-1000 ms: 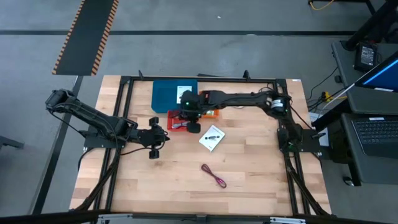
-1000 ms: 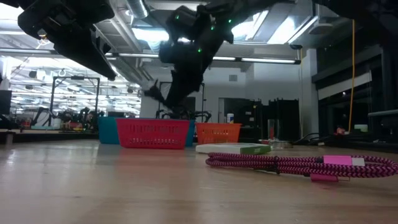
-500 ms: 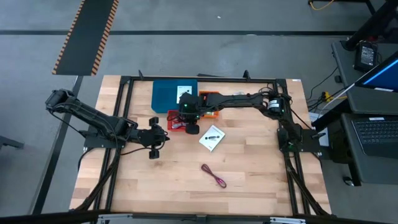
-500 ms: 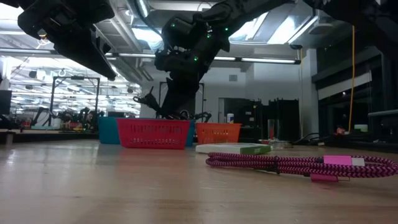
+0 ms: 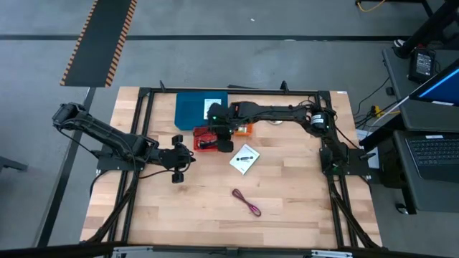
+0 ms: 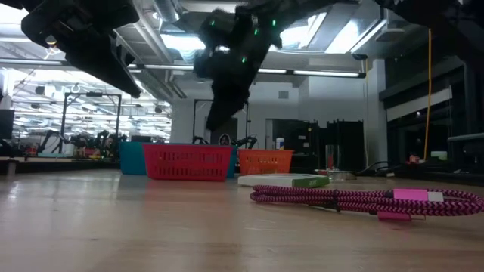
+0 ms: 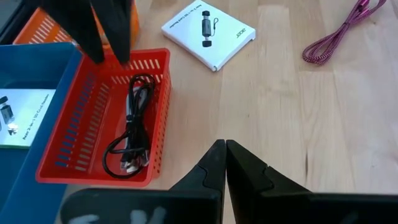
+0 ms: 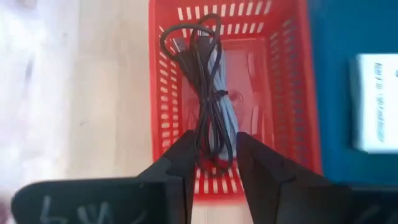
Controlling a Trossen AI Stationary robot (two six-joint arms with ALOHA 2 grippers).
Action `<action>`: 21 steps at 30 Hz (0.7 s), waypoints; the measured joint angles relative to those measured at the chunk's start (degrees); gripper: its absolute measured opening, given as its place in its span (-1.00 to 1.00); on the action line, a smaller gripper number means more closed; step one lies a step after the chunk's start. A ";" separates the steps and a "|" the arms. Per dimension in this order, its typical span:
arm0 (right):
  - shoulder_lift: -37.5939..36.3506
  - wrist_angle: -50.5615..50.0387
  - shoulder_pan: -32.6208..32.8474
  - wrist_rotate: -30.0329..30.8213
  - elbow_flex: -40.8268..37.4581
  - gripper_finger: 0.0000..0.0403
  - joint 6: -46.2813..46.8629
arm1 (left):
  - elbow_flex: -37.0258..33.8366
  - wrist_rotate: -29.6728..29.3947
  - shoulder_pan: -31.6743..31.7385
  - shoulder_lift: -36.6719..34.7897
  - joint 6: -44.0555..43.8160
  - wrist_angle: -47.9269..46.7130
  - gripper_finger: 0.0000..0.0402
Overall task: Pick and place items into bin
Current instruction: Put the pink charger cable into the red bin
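Black cable (image 8: 208, 106): thin, coiled, tied at its middle, lying loose inside the red bin (image 8: 163, 106), directly beneath the right gripper (image 8: 211, 155); that gripper's fingers stand spread, nothing between them. Left gripper (image 7: 224, 163): fingers pressed together, holding nothing, hovering over bare table (image 7: 292, 118) just beside the red bin. White card (image 7: 208, 34) lies ahead of the left gripper, bearing a dark printed device and small writing too fine to read; a second white card (image 7: 13, 124) lies in the blue bin (image 7: 37, 81). Dark-red braided cable (image 6: 363, 200): only the low view shows its pink tag; the orange bin (image 6: 265, 161) stands behind.
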 joint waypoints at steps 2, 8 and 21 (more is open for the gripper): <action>-1.09 -4.73 0.27 0.47 2.17 -0.57 0.22 | 0.00 0.00 0.00 0.00 0.09 -0.21 -0.96; -6.95 -6.27 6.49 11.49 -0.78 -0.83 1.61 | 0.00 -0.25 -0.04 0.02 -0.93 -2.71 -0.96; -19.70 -2.95 20.55 13.21 -18.80 -0.99 24.00 | 0.00 0.31 -0.11 0.02 0.09 -3.72 -0.96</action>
